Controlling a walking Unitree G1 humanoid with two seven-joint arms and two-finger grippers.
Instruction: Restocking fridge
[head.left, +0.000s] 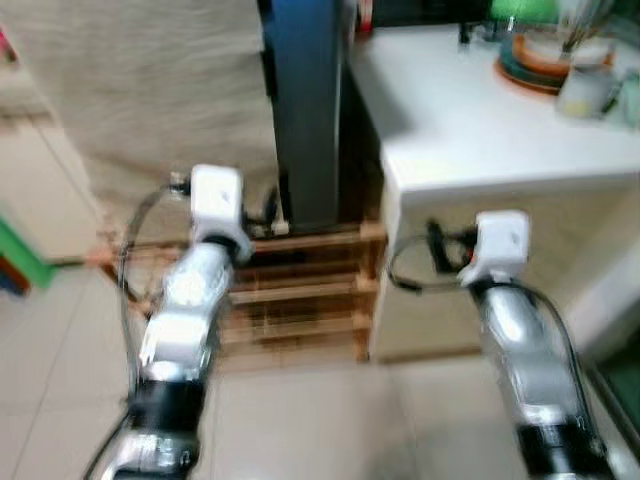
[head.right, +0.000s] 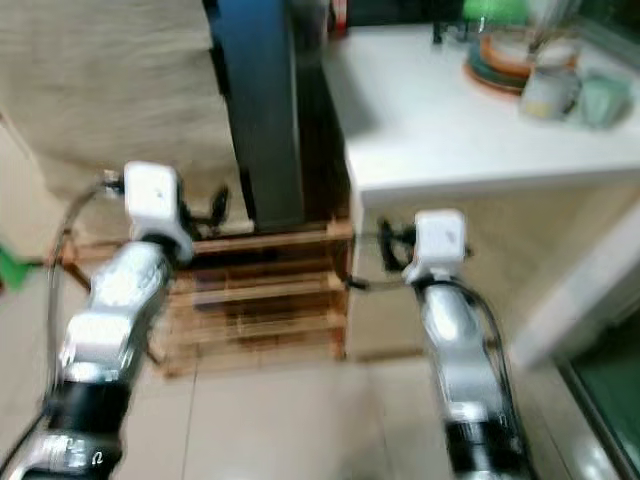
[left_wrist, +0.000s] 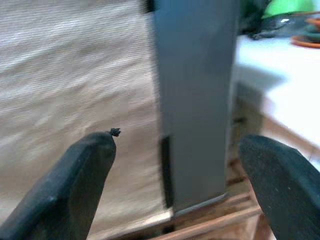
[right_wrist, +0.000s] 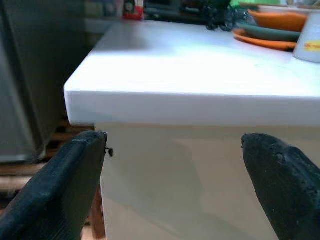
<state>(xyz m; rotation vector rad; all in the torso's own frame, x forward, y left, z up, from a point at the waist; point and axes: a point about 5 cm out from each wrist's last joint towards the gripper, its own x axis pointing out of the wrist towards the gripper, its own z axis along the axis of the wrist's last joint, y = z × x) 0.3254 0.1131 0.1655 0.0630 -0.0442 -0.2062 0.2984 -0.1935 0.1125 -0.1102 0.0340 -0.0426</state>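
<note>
**Approach to the fridge, both grippers empty**

Nearest, the left gripper (left_wrist: 175, 190) and right gripper (right_wrist: 172, 190) stand with fingers spread wide, holding nothing. Beyond them, a wooden pallet (head.left: 300, 290) carries the dark grey fridge (head.left: 305, 110), beside the white counter (head.left: 470, 120) with stacked plates (head.left: 545, 60). The views are blurred; the robot would do well to square up to the fridge before reaching.

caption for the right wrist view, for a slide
Open right gripper faces the corner of a white countertop bearing stacked orange and green plates.
</note>
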